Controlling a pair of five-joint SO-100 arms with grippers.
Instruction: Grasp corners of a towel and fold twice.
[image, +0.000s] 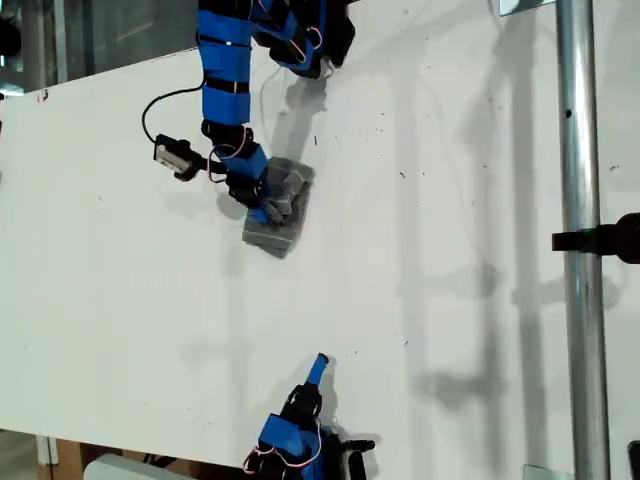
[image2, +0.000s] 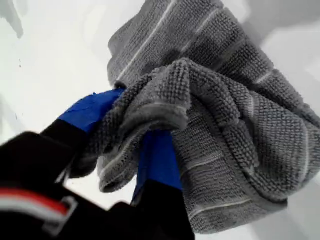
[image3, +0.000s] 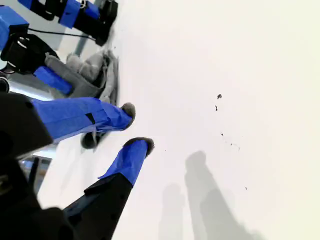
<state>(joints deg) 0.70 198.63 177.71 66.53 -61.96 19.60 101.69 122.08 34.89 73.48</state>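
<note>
Bunched grey towel (image2: 220, 125) fills the first wrist view, my first gripper (image2: 130, 135) clamped on a fold. On the white table (image: 450, 250), it sits around eleven o'clock from centre. My second gripper (image3: 137, 127) waits apart, empty, near six. Folding seems nearly done; next comes release.

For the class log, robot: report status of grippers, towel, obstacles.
My first gripper shut on the towel, bunched on the table. My second gripper mostly shut, empty, apart from it. Nothing in the way.
</note>
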